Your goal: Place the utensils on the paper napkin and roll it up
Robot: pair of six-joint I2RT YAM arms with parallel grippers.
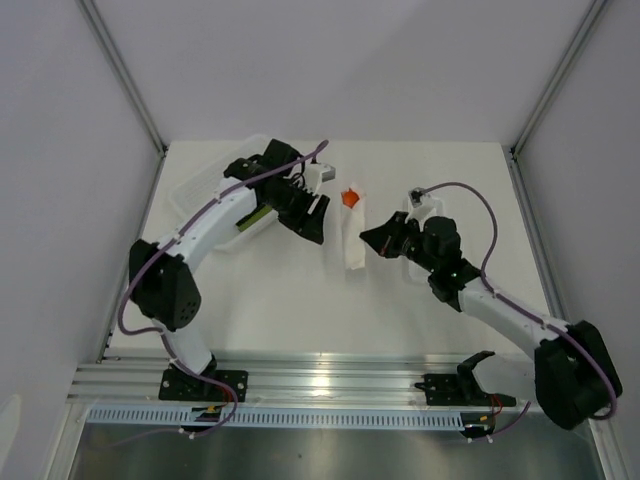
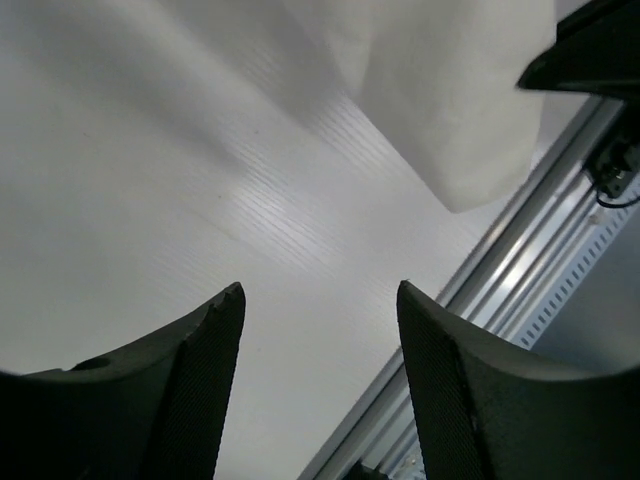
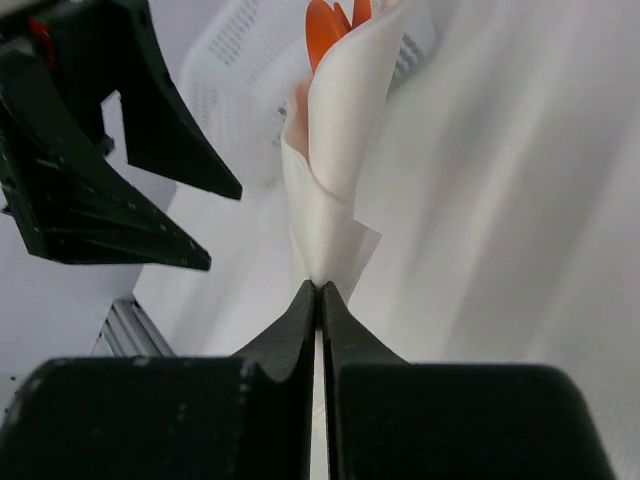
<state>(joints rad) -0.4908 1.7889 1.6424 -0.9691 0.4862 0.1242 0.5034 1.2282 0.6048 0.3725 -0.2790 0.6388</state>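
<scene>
At lower centre of the right wrist view, I read the right gripper clamped on the napkin edge. Orange utensils protrude from the roll's far end, top centre. Beyond, upper left, the left gripper is spread wide, holding nothing.

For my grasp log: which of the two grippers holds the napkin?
The right gripper: it is shut on the lower edge of the paper napkin. The left gripper is open and empty.
</scene>
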